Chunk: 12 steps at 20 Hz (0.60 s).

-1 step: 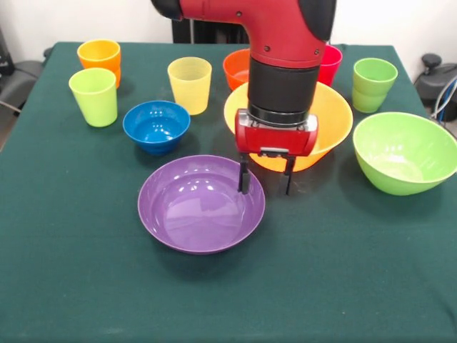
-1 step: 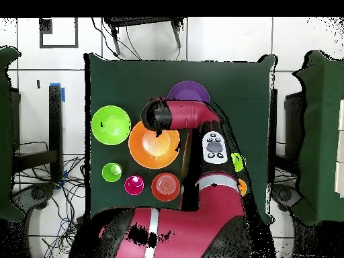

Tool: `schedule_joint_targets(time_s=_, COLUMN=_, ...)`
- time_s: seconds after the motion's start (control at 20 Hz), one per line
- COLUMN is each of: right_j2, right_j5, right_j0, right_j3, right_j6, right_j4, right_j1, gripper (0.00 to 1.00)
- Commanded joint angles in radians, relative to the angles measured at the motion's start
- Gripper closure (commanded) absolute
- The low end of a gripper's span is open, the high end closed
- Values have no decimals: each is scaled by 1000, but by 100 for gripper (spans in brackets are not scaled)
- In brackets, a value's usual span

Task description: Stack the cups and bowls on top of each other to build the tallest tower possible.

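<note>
Gripper: the gripper [image 1: 265,184] hangs low over the right rim of the purple bowl [image 1: 201,204], jaws apart and holding nothing. One finger [image 1: 244,176] dips inside the rim, the other stands outside it, above the cloth.

Purple bowl: nearest piece, upright on the green table [image 1: 86,286]. From overhead, only its far half [image 2: 187,91] shows past the arm.

Orange-yellow bowl: the orange-yellow bowl [image 1: 334,114] sits just behind the gripper, partly hidden by the wrist.

Green bowl: the green bowl [image 1: 405,152] sits far right, upright, well apart from the purple one.

Blue bowl: the blue bowl [image 1: 156,126] is left of centre, behind the purple one.

Red-orange bowl: the red-orange bowl [image 1: 236,68] peeks out behind the arm.

Cups: orange cup [image 1: 100,58] and lime cup [image 1: 94,96] at far left, yellow cup [image 1: 190,84] mid-table, red cup [image 1: 330,63] and green cup [image 1: 373,83] at far right. All upright, all separate.

Tower: none yet; nothing is stacked.

Step, by my guess: pinching the purple bowl's rim to lift it.

Risk: the wall is thin, glossy and sloped. A shallow bite could slip as the bowl tips from a one-sided hold.

Risk: the orange-yellow bowl is close behind. A swinging bowl or wrist could knock it.

Risk: pressing down before closing could flip the shallow bowl up on its edge.
</note>
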Motion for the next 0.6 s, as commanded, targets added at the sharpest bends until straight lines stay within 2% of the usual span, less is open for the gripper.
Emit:
schedule_joint_targets(time_s=0.05, right_j2=-29, right_j5=-105, right_j0=72, right_j3=-7, right_j6=89, right_j4=-92, right_j1=107, gripper=0)
schedule_joint_targets(time_s=0.25, right_j2=-97, right_j5=-156, right_j0=118, right_j3=-7, right_j6=127, right_j4=-75, right_j1=128, gripper=0)
schedule_joint_targets(time_s=0.6, right_j2=-277, right_j5=-302, right_j0=219, right_j3=-36, right_j6=180, right_j4=-26, right_j1=196, gripper=0)
